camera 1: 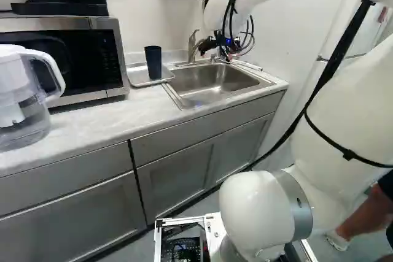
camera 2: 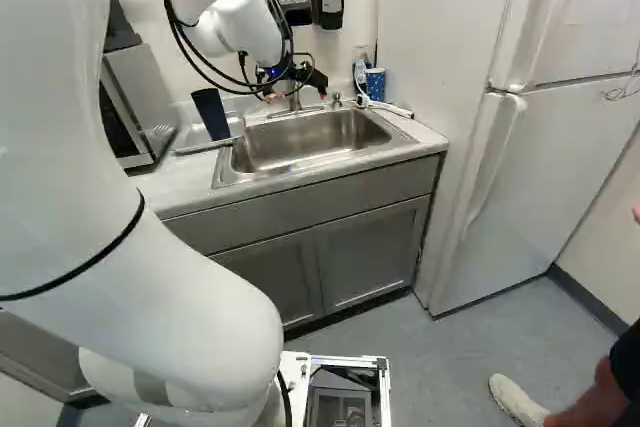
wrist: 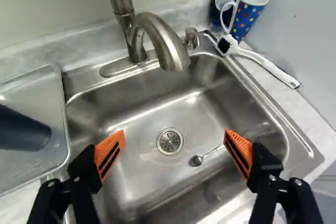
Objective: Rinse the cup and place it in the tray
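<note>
Dark-blue tumbler (camera 1: 153, 62) is standing in the tray (wrist: 37, 166), left of the sink (wrist: 136, 169), so placing is looking finished. The pictures are not proving the rinsing; no water is running from the faucet (wrist: 164, 40). Over the sink, the gripper (wrist: 175, 134) is hanging wide and empty.

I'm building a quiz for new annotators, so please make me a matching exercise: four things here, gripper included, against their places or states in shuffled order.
Things:
1. Dark cup
2. Spoon
3. Dish brush
4. Gripper

Places or states:
A. Open, above the sink
B. Next to the polka-dot mug
C. On the tray
D. Near the drain, on the basin floor

Right pairs: 1-C, 2-D, 3-B, 4-A
</note>
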Controlling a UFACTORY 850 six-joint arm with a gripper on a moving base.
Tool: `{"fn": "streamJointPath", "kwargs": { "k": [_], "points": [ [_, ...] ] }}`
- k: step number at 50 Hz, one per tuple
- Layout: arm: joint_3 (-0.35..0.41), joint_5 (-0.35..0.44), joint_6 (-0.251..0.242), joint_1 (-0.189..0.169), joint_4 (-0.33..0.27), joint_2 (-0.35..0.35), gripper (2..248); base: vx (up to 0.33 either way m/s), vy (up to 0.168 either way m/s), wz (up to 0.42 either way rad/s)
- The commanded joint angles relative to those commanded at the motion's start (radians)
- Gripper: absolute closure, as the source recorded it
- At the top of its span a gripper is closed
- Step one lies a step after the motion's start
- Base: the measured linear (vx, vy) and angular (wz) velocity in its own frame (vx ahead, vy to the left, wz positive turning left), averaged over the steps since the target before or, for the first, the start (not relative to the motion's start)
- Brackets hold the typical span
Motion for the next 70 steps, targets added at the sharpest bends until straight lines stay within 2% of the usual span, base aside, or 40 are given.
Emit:
{"fn": "streamJointPath", "kwargs": {
  "k": [6,70],
  "points": [
    [0.000,-0.037,0.000,0.000,0.000,0.000,3,0.000,0.000,0.000],
    [0.000,-0.037,0.000,0.000,0.000,0.000,3,-0.010,0.002,0.019]
  ]
}}
